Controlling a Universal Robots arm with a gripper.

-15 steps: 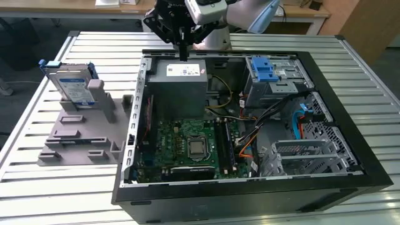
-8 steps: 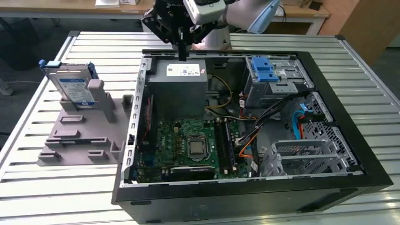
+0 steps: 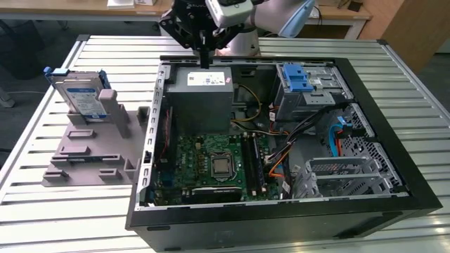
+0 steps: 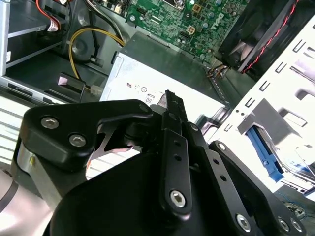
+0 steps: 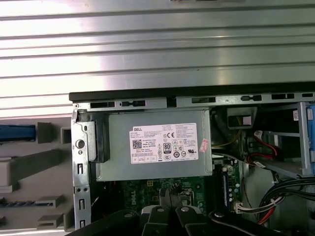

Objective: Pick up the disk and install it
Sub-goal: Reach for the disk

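Note:
The disk (image 3: pixel 81 97), silver-grey with a blue-and-white label and a blue carrier, stands upright in a grey holder (image 3: pixel 95 153) on the table, at the exterior view's left of the open computer case (image 3: pixel 393 158). My gripper (image 3: pixel 204 57) hangs over the case's far edge, just above the grey power-supply box (image 3: pixel 204 105), well apart from the disk. Its fingers are shut with nothing between them; in the wrist views the gripper (image 4: pixel 170 98) (image 5: pixel 169 196) points at that box (image 5: pixel 157 145). A blue edge (image 5: pixel 17 132) of the disk's carrier shows in the first wrist view.
Inside the case lie a green motherboard (image 3: pixel 211 163), bundles of cables (image 3: pixel 309 132) and a drive bay topped by a bare blue latch (image 3: pixel 299 79). A metal cage (image 3: pixel 344 174) sits at the near right. The slatted metal table (image 3: pixel 70 211) runs around the case.

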